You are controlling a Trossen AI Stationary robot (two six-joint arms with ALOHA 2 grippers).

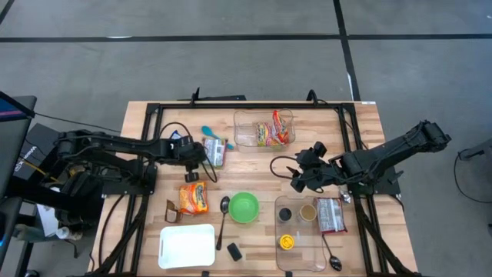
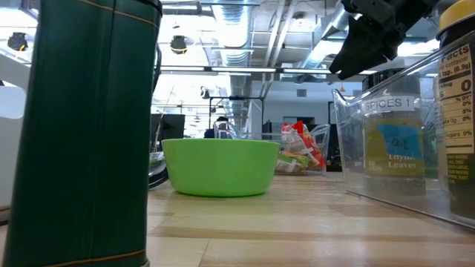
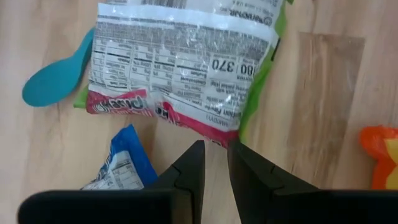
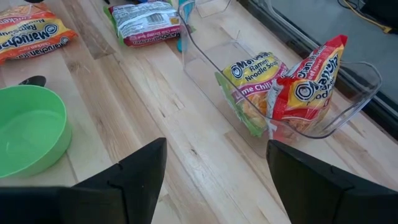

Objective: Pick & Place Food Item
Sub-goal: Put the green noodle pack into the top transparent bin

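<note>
A ramen packet [image 3: 180, 62] with green and red edges lies flat on the wood, printed back up; the high view shows the same ramen packet [image 1: 215, 151] left of centre. My left gripper [image 3: 216, 158] points steeply down just short of its near edge, open by a narrow gap with nothing between the fingers. An orange ramen packet [image 1: 194, 198] lies nearer the front. A clear bin [image 4: 348, 106] at the far side holds two more packets [image 4: 292, 93]. My right gripper [image 4: 216, 149] hangs wide open above the table's right middle, holding nothing.
A green bowl [image 1: 244, 207] sits at centre front with a spoon [image 1: 223, 219] beside it. A white tray [image 1: 187, 246] lies at front left. A clear spice bin [image 1: 307, 231] stands at front right. A blue spoon [image 3: 56, 78] and a small blue packet [image 3: 124, 162] lie by the packet.
</note>
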